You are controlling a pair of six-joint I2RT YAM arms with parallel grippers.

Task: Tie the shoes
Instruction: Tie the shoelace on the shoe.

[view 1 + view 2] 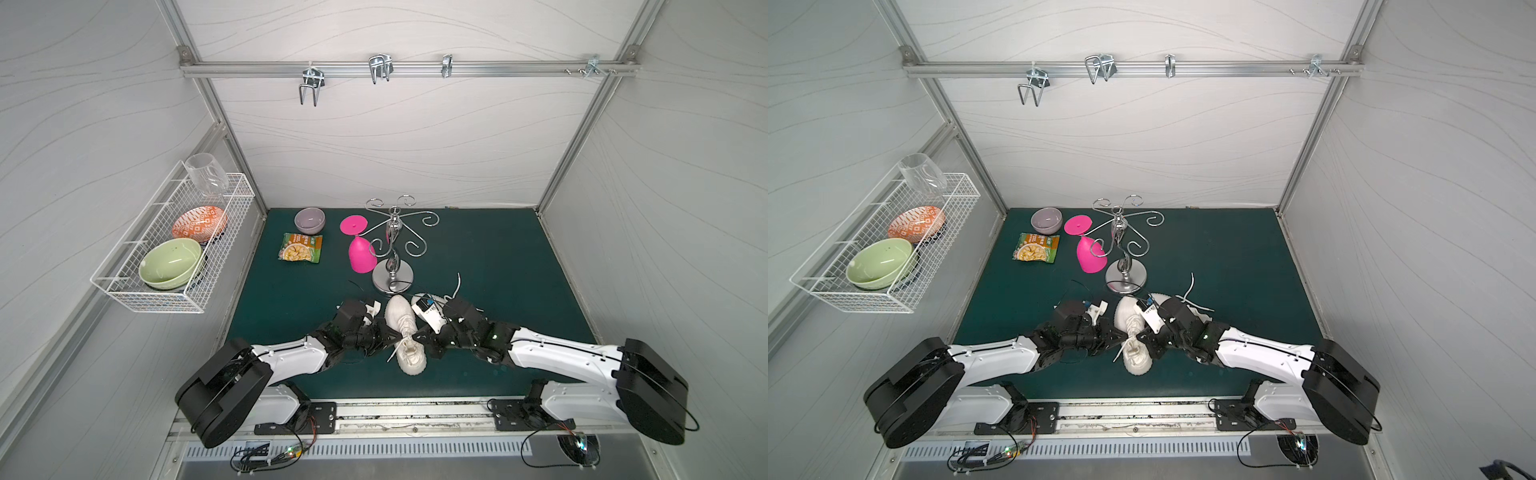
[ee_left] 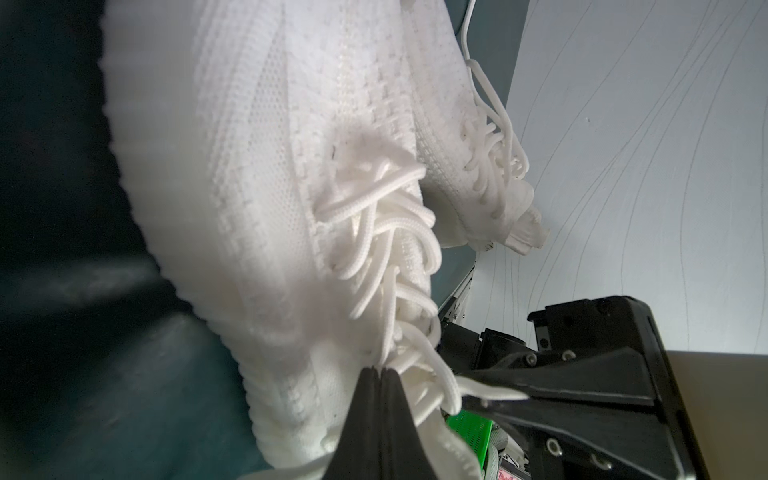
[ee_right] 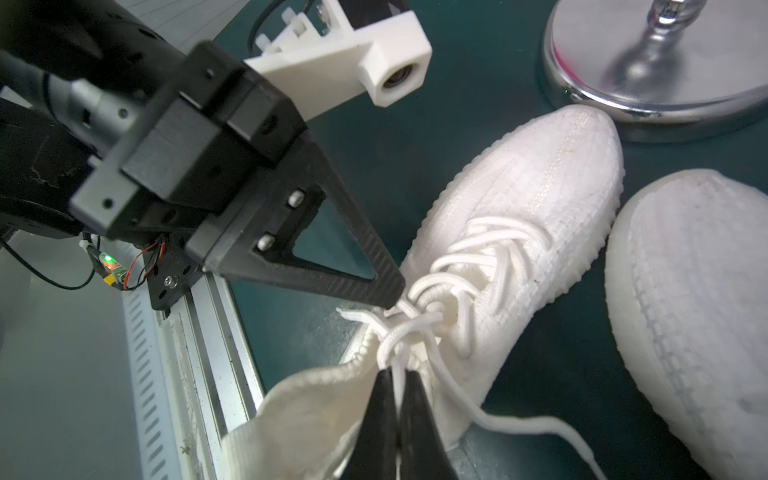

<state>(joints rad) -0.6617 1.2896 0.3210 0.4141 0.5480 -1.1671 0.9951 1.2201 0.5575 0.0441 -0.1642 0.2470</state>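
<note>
Top views: the cream-white knit low-top sneaker point(image 1: 405, 332) is lying near the front of the dark green mat point(image 1: 498, 257), between both arms.
Left wrist view: the left gripper point(image 2: 380, 374) is pinching shut on a strand of its white cord lace point(image 2: 395, 224).
Right wrist view: the right gripper point(image 3: 397, 376) is clamping another strand beside a loose crossing; the second cream-white sneaker point(image 3: 685, 291) is lying alongside.
Handling: probably light and soft; laces limp, slippery, so grip close to the crossing.
</note>
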